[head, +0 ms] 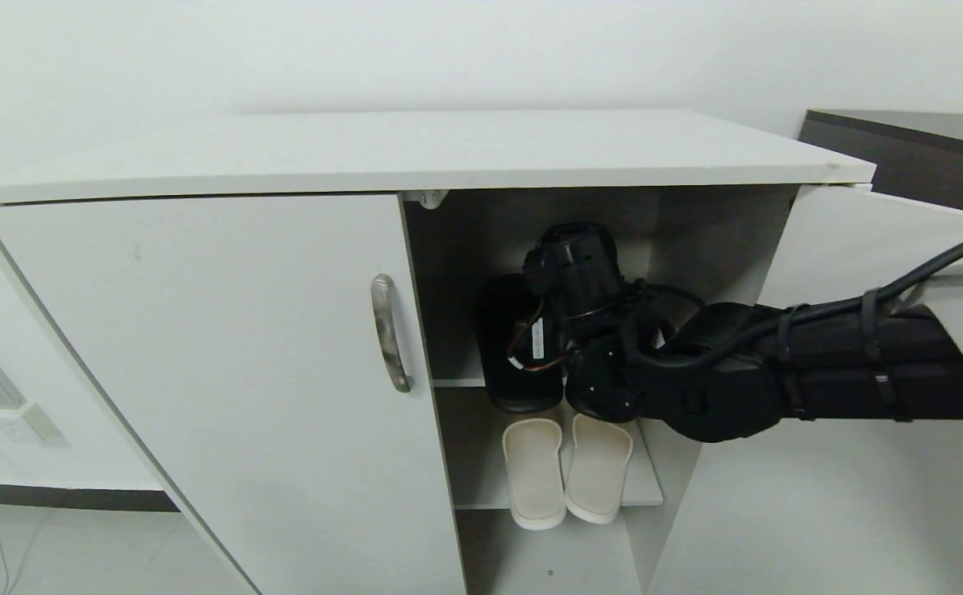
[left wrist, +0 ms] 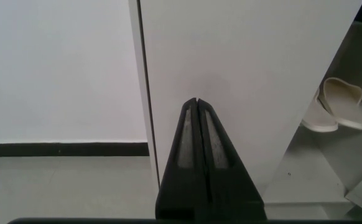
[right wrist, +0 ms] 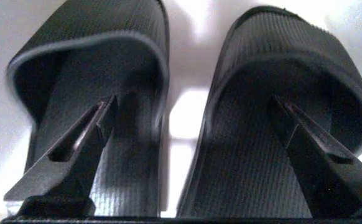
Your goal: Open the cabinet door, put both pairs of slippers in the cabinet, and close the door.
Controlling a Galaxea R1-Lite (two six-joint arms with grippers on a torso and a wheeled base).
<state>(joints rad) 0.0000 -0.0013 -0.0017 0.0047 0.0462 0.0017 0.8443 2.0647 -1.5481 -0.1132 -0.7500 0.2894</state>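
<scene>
Black slippers [head: 518, 347]: set side by side on the upper shelf [head: 458, 383] of the cabinet [head: 415, 153], long axes running front to back, heels toward the opening and strap ends toward the rear wall. Seen from the right wrist as 2 ribbed footbeds with a bare strip of shelf between.

Directly ahead of the right gripper [right wrist: 193, 102], in line with its reach. Spread wide and grasping nothing, with 1 finger [right wrist: 75, 155] lying over the footbed of 1 slipper and the other finger over the footbed of the second, tips at the mouths of the straps. Cannot tell whether touching the footbeds or hanging just above.

Judged as placed, with only the pull-out left: straight back along those long axes, kept level so as not to catch a strap and drag a slipper off the shelf.

White slippers [head: 564, 467]: already on the shelf below, side by side, same front-to-back lie, near ends poking a little past its front edge.

Right door [head: 853, 240]: swung open, just beside the right arm [head: 779, 372], so nearer to that arm for the closing.

Left gripper [left wrist: 196, 102]: clenched on nothing, held in front of the closed left door [head: 200, 372], well apart from both pairs.
</scene>
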